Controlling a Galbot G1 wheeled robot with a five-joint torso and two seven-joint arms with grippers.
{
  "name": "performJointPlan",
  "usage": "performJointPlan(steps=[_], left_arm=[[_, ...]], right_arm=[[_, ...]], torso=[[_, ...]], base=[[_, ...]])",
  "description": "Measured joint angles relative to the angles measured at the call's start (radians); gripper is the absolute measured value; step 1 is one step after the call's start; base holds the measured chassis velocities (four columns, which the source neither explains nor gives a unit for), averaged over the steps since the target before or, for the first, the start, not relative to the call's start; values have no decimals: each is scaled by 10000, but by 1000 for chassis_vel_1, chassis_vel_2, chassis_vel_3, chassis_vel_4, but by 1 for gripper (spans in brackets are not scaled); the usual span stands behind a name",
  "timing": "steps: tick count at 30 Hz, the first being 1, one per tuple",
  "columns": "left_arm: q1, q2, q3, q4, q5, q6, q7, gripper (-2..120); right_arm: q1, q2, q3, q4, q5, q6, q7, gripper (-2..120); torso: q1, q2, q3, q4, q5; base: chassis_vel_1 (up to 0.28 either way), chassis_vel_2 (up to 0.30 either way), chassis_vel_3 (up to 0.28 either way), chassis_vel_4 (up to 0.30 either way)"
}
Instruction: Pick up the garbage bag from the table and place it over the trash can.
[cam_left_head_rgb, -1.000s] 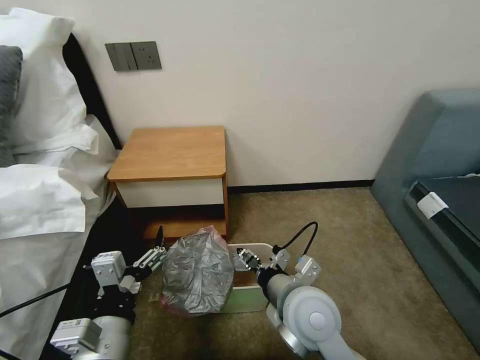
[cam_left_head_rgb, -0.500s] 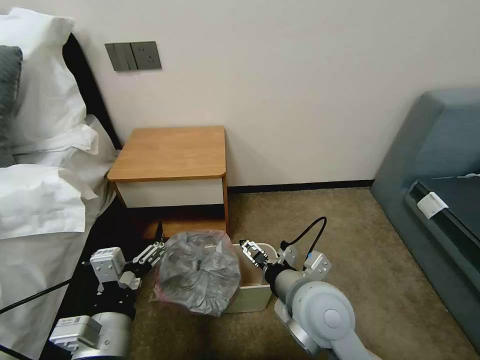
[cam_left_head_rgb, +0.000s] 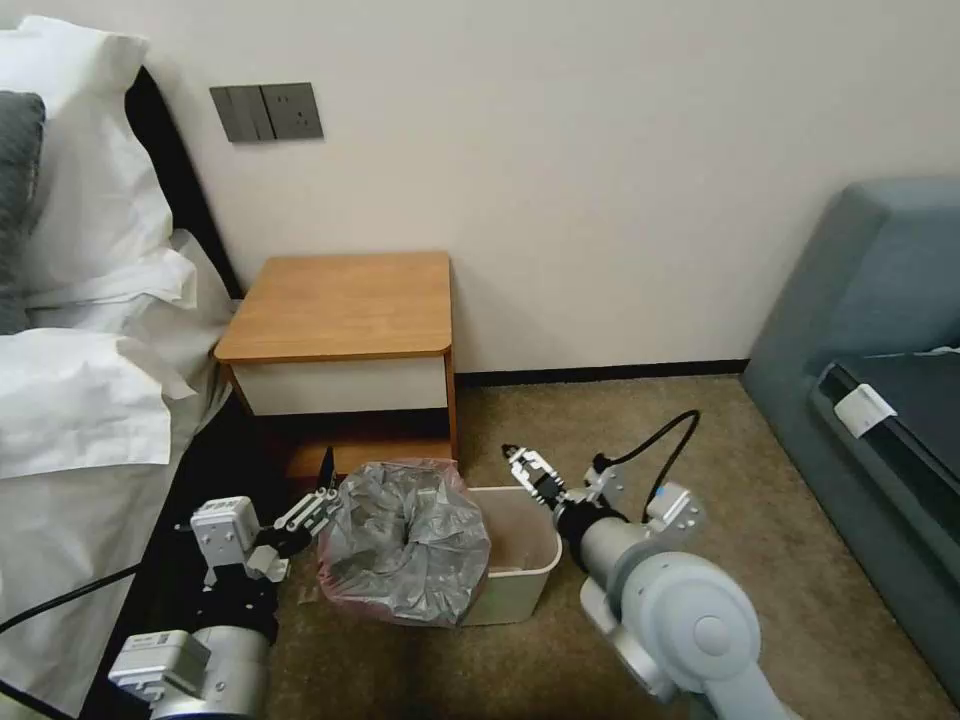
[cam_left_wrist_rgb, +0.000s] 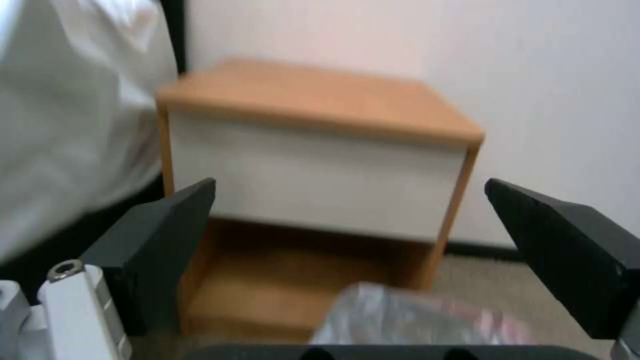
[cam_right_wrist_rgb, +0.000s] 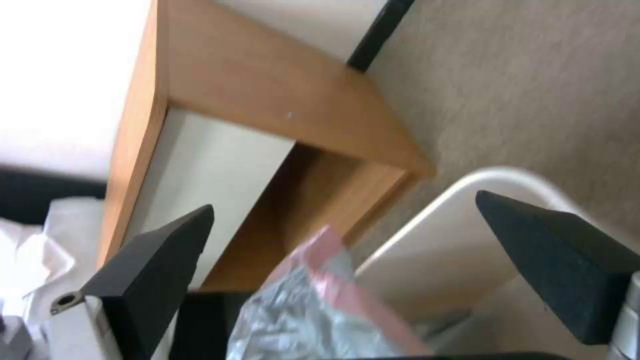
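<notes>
The grey crinkly garbage bag with a pinkish rim lies bunched over the left end of the cream trash can on the carpet. The can's right half is uncovered. My left gripper is open just left of the bag, which shows below its fingers as the garbage bag in the left wrist view. My right gripper is open above the can's far right rim, clear of the bag. Between its spread fingers I see the garbage bag and trash can. The wooden table stands behind with a bare top.
A bed with white pillows runs along the left, close to my left arm. A blue-grey sofa stands at the right. Open carpet lies between the can and the sofa. The table's lower shelf is just behind the bag.
My right gripper has drawn back to the right and up, away from the bag. The bag has dropped and spread lower over the can's left end. The left arm has barely moved.
</notes>
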Motion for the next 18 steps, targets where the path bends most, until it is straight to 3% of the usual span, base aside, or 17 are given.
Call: performJointPlan(steps=[8,18], left_arm=[[-173,21,111,864,711,-110,185,100],[-581,77,359,1354,1188,255,144,100]], right_arm=[[-319,-45,938,128,-75,-217,-193,100],[-499,2,1317,218,-123,-313,-203,100]], torso=[[0,0,0,-1,0],[0,0,0,-1,-1]], base=[[0,0,0,0],[0,0,0,0]])
